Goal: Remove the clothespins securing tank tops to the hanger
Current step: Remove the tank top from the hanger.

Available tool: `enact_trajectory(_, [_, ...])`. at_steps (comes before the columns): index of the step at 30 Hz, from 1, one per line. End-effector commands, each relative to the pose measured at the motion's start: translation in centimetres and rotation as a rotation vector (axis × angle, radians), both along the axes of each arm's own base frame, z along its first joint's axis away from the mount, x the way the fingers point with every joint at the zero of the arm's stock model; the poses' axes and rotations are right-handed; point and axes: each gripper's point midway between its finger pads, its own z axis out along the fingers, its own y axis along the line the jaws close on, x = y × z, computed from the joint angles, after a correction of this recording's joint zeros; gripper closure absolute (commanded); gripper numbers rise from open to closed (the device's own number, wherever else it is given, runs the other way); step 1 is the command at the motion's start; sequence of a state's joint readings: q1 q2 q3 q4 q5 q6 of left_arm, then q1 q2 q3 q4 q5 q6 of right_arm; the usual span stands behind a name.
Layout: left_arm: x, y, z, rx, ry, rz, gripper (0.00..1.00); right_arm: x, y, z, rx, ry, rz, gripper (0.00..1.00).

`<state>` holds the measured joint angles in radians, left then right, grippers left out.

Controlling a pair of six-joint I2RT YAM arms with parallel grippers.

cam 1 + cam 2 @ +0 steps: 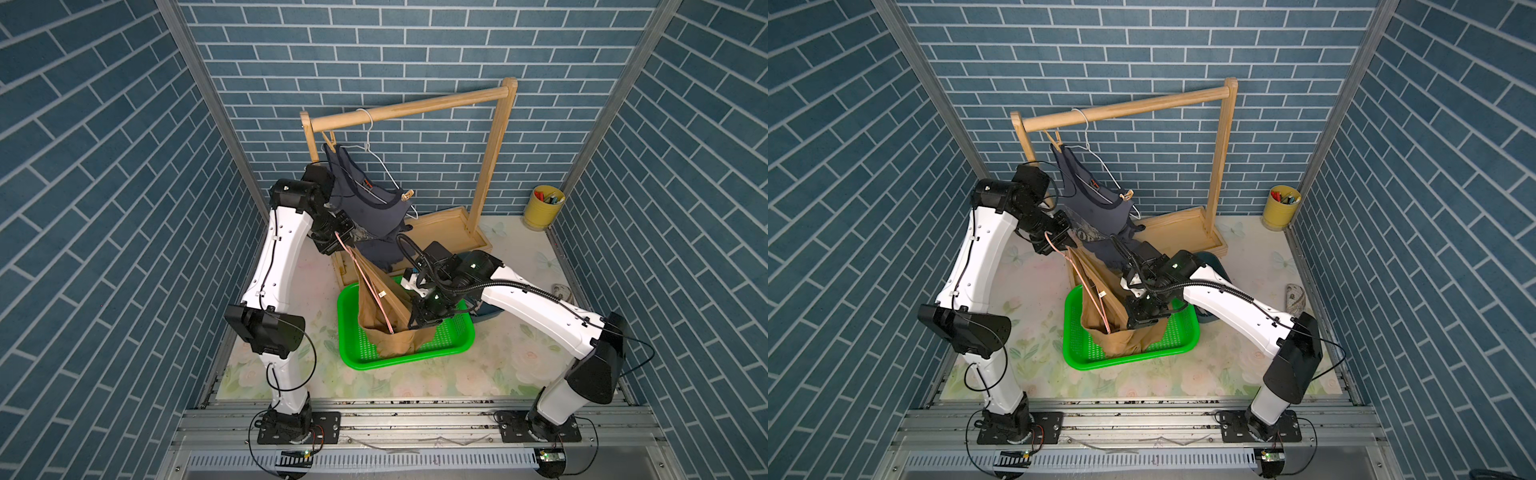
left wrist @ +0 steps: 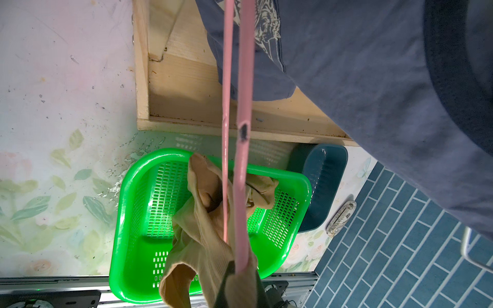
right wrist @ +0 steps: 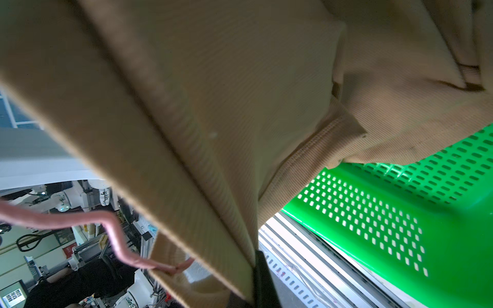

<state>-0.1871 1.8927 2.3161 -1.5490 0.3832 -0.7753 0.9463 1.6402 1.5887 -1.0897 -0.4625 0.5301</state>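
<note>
- In both top views, the wooden garment rack [image 1: 492,158] stands at centre frame on the floral counter [image 1: 498,357]. A white wire hanger [image 1: 376,158] hooks over its rail.
- The grey-blue tank top [image 1: 374,208] hangs from this hanger, just above frame centre. One clothespin [image 1: 408,194] clamps its right shoulder to the wire. A second clothespin [image 1: 1053,139] sits at the top of the strap near the rail.
- The left hand [image 1: 348,245], left of centre, is closed on the upper end of a pink hanger [image 1: 370,286], which slants down into the tan tank top [image 1: 386,320].
- The tan tank top hangs from the pink hanger. Its lower end rests in the green basket [image 1: 349,349] at lower centre.
- The right hand [image 1: 419,320] is closed and touches the right edge of the tan tank top over the basket. The frames do not show whether cloth is pinched.
- A yellow cup [image 1: 542,208] stands at right, well apart. A teal bin [image 1: 486,316] lies partly hidden behind the right arm.
- Left wrist view: the pink hanger [image 2: 244,80] runs from bottom centre to the top edge and leaves the closed left hand [image 2: 241,290] among folds of tan cloth.
- The green basket [image 2: 120,213] fills the lower middle with the tan tank top [image 2: 202,226] draped into it. The grey-blue tank top [image 2: 360,80] fills the upper right.
- Right wrist view: ribbed tan cloth [image 3: 213,106] covers most of the frame and lies against a dark finger [image 3: 262,282] at the bottom edge.
- The green basket [image 3: 400,213] is at lower right. A bend of the pink hanger [image 3: 112,226] is at lower left.
</note>
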Motion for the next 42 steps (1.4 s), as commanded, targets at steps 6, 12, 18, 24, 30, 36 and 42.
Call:
enact_trajectory(6, [2.2, 4.1, 1.2, 0.025, -0.093, 0.09, 1.0, -1.8, -4.1, -3.4, -0.196, 0.013, 0.063, 1.0])
enact_trajectory(12, [1.7, 4.6, 1.3, 0.046, -0.089, 0.087, 1.0, -1.2, -4.0, -2.9, -0.182, -0.038, 0.073, 1.0])
enact_trajectory(18, [1.9, 3.5, 1.9, -0.06, -0.095, 0.109, 1.0, -0.4, -3.7, -5.8, -0.224, -0.04, 0.09, 1.0])
enact_trajectory(24, [1.0, 2.4, 2.0, -0.138, -0.07, 0.108, 1.0, 1.5, -3.2, -7.0, -0.25, -0.074, 0.1, 1.0])
enact_trajectory(30, [-0.9, 2.5, 1.3, -0.137, -0.036, 0.114, 1.0, 4.1, -3.3, -7.6, -0.264, -0.1, 0.088, 1.0])
enact_trajectory(36, [-2.4, 2.2, 0.0, -0.16, -0.011, 0.142, 1.0, 6.7, -3.5, -8.7, -0.268, -0.089, 0.049, 0.9])
enact_trajectory(42, [-3.4, 2.2, -1.1, -0.146, 0.016, 0.161, 1.0, 6.5, -4.2, -7.3, -0.305, -0.059, 0.066, 0.55])
